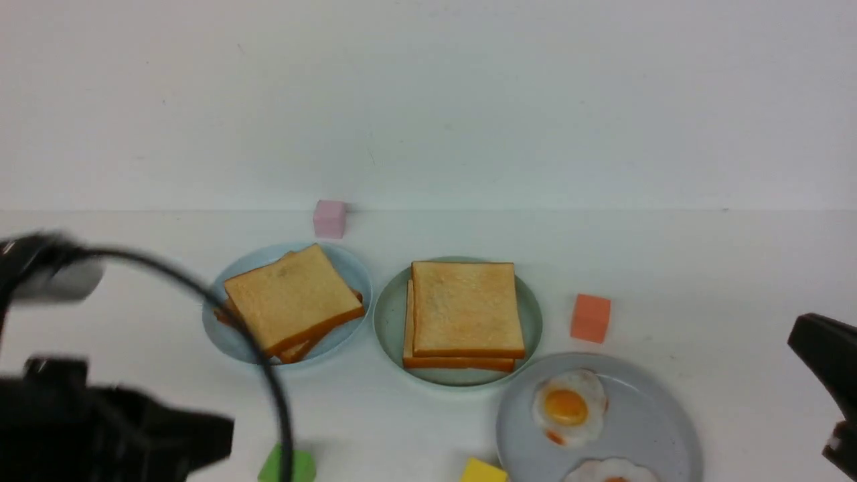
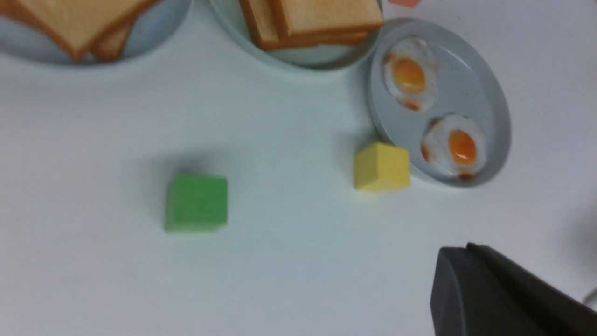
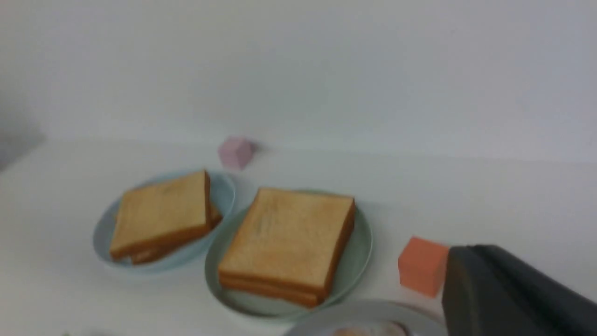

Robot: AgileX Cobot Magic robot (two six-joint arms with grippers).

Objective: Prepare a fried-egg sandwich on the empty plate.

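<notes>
The fried-egg sandwich point(image 1: 466, 309) is two square toast slices stacked squarely on the mint-green plate point(image 1: 388, 321) at the table's middle; nothing between the slices shows. It also appears in the left wrist view point(image 2: 322, 18) and in the right wrist view point(image 3: 287, 238). My left gripper point(image 1: 224, 432) is shut and empty, low at the near left, away from the plate. My right gripper point(image 1: 800, 338) is shut and empty at the far right edge. Each shows as a closed dark wedge in its own wrist view, left point(image 2: 454, 252) and right point(image 3: 461, 254).
A pale blue plate point(image 1: 227, 338) to the left holds a skewed toast pile point(image 1: 292, 304). A grey plate point(image 1: 643, 428) at the near right holds two fried eggs point(image 1: 569, 405). Cubes: pink point(image 1: 329, 219), orange point(image 1: 590, 318), green point(image 1: 288, 465), yellow point(image 1: 483, 470). A black cable point(image 1: 268, 375) arcs over the left.
</notes>
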